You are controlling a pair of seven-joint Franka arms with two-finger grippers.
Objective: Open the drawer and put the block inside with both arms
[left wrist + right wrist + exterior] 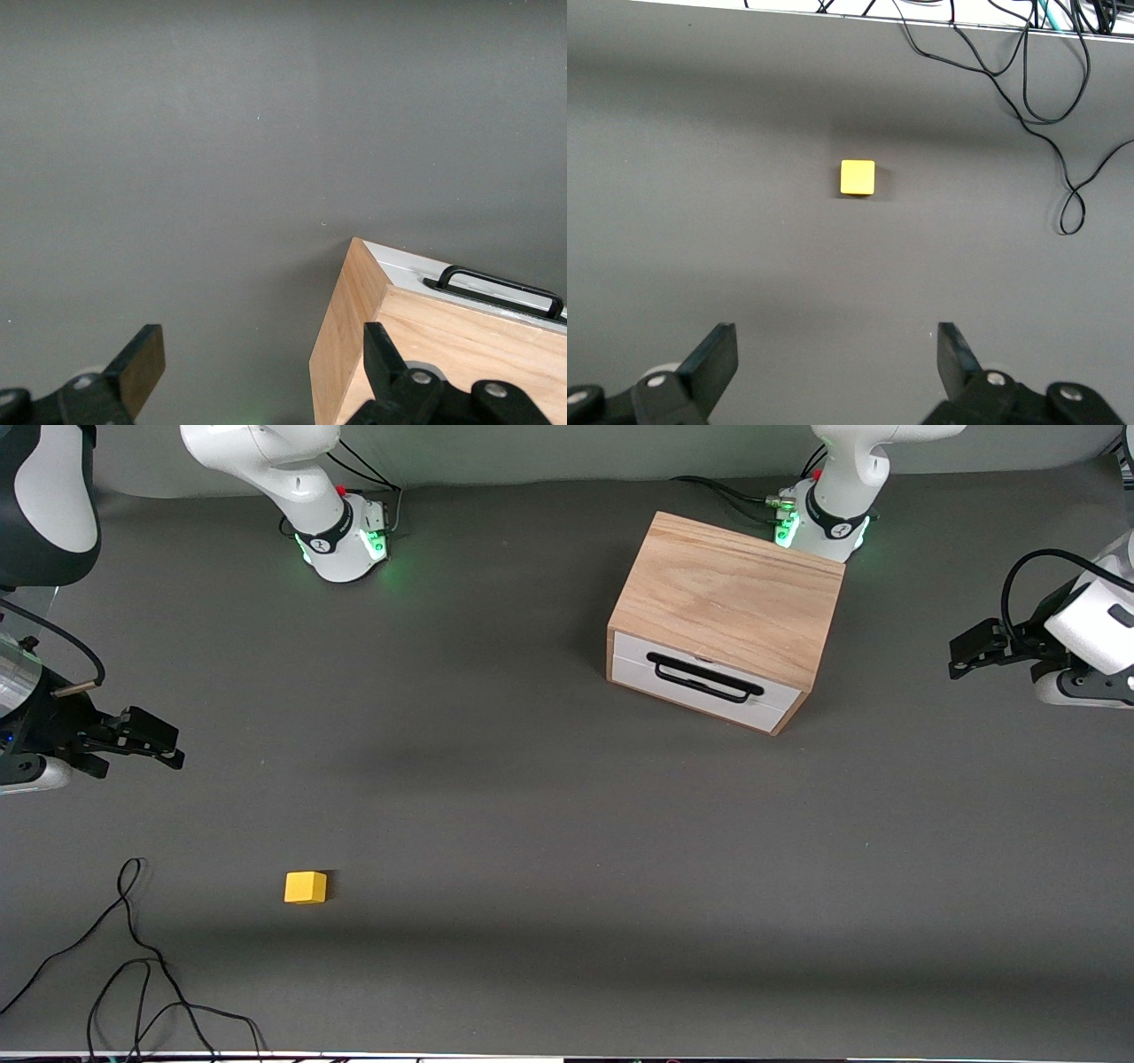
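The light oak box (731,593) stands near the left arm's base. Its drawer (700,682) is shut, showing a white front panel and a black wire handle (704,677). The yellow block (306,887) lies on the grey table toward the right arm's end, nearer the front camera. My left gripper (964,654) is open and empty, up over the table beside the box at the left arm's end. The left wrist view shows the gripper (261,363), the box corner (354,336) and the handle (496,288). My right gripper (164,746) is open and empty, with the block (858,177) ahead of it (835,359).
Loose black cables (133,957) lie on the table near the front edge at the right arm's end, close to the block; they also show in the right wrist view (1045,88). The grey table (532,824) is bare between the block and the box.
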